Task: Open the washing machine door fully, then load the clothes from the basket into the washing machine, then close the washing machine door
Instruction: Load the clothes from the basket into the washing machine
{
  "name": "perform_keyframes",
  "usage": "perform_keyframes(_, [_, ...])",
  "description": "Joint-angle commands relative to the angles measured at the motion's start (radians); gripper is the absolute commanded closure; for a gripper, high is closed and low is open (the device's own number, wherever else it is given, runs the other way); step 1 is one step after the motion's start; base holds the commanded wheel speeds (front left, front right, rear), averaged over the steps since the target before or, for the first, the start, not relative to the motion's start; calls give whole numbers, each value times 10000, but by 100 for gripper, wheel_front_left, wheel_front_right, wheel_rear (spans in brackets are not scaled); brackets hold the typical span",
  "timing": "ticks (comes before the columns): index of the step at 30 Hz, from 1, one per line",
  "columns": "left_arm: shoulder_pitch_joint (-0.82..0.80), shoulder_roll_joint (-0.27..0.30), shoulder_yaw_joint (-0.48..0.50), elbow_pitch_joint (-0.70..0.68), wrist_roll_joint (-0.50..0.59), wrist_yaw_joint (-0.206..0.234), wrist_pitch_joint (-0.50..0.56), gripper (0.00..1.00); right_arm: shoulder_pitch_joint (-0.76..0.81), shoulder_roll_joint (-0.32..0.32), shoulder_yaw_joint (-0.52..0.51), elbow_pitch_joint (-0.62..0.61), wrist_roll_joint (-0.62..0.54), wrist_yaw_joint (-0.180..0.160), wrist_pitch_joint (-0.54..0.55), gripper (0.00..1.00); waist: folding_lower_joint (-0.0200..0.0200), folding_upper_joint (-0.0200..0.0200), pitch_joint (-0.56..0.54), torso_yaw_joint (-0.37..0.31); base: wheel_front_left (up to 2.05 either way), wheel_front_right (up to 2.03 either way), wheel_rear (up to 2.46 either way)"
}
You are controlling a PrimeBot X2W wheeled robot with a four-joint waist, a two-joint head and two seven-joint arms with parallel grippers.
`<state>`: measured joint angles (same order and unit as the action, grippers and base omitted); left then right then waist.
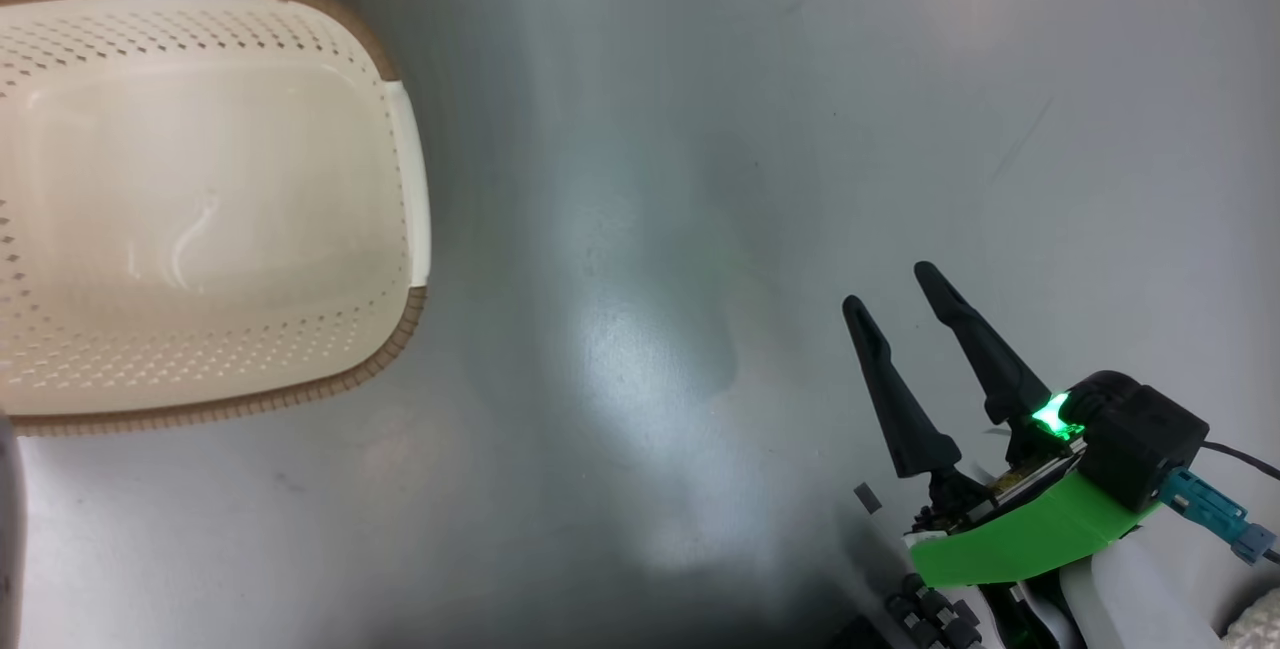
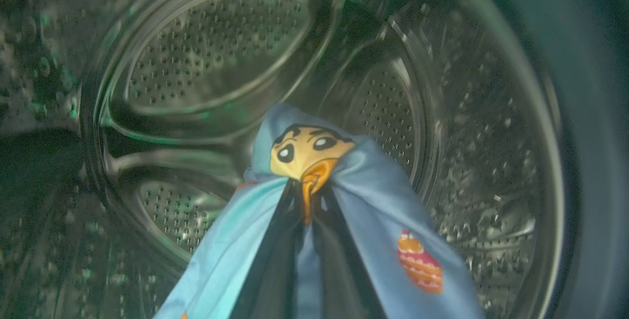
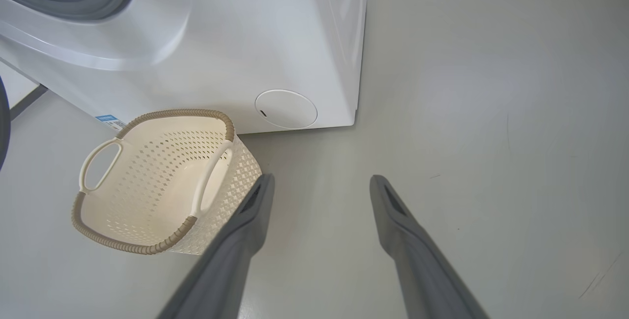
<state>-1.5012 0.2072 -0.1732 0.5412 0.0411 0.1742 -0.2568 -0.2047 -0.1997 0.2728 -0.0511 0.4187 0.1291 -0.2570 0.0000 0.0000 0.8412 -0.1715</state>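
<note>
My left gripper is inside the washing machine's perforated steel drum, shut on a light blue garment printed with a cartoon face and an orange cake. The cloth drapes over both dark fingers. The cream basket with its brown rim stands empty on the floor, also in the right wrist view just in front of the white washing machine. My right gripper hovers open over bare floor to the basket's right, its fingers wide apart with nothing between them. A dark curved sliver may be the door's frame.
The machine's grey gasket shows at the top left of the right wrist view, with a round white cap and a blue label low on its front. Glossy grey floor stretches to the right of the basket and the machine.
</note>
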Motion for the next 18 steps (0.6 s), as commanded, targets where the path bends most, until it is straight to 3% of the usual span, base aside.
perform_keyframes(1, [233, 541, 23, -641, 97, 139, -44, 100, 361, -47, 269, -138, 53, 16, -48, 0, 0, 0, 90, -69, 0, 0, 0])
perform_keyframes(7, [1083, 703, 192, -1116, -240, 301, -47, 100, 230, -73, 315, -96, 106, 16, -48, 0, 0, 0, 191, -42, 0, 0, 0])
perform_keyframes(15, [1100, 513, 442, 537, -901, 126, 394, 100, 175, -148, 319, 7, 155, 16, -48, 0, 0, 0, 160, 30, 0, 0, 0])
perform_keyframes(16, [1025, 467, 519, 802, -1011, 160, 606, 76, 174, -151, 317, 25, 167, 16, -48, 0, 0, 0, 150, 39, 0, 0, 0])
perform_keyframes(17, [956, 423, 577, 1062, -1119, 162, 831, 0, 162, -154, 322, 46, 172, 16, -48, 0, 0, 0, 133, 44, 0, 0, 0])
perform_keyframes(18, [878, 399, 600, 1306, -1198, 130, 1057, 0, 144, -153, 333, 58, 177, 16, -48, 0, 0, 0, 115, 49, 0, 0, 0])
